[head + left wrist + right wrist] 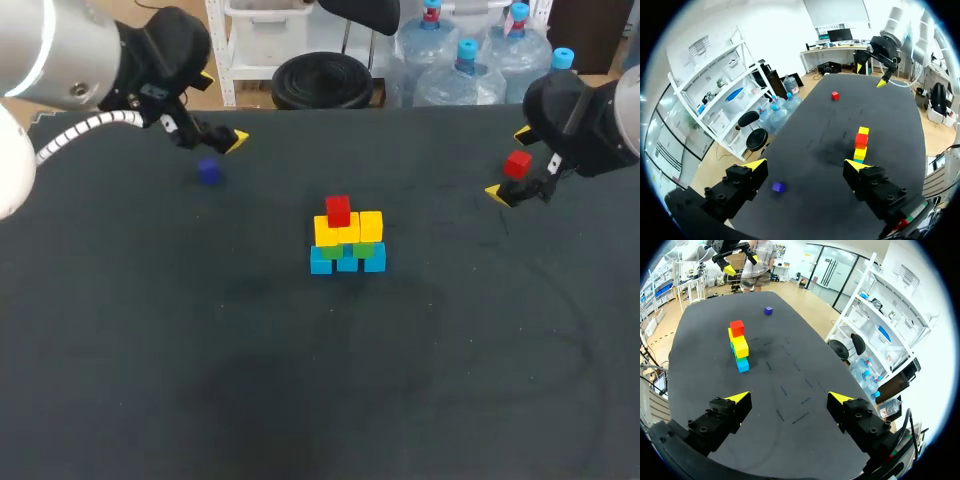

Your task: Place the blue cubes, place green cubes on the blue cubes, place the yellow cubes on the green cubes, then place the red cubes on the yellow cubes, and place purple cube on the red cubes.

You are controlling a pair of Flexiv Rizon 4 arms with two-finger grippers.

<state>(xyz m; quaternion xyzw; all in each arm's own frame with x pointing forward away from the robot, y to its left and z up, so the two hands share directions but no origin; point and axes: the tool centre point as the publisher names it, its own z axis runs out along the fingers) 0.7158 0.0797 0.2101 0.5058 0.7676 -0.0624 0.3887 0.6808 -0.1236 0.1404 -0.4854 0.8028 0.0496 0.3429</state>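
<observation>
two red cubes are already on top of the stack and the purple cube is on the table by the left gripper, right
Only one red cube sits on the stack; the head view shows the second red cube off by the right gripper. The purple cube is on the table by the left gripper.

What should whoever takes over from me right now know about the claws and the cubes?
Left claw: open, empty; the purple cube lies on the table just ahead of it.
Right claw: open, empty; a loose red cube lies on the table by it.
Stack, mid-table: blue cubes at the bottom, green cubes on them, yellow cubes above, one red cube on top.
Done: blue, green and yellow layers, first red.
Left: loose red cube onto the yellow cubes, then purple cube on the reds.
</observation>
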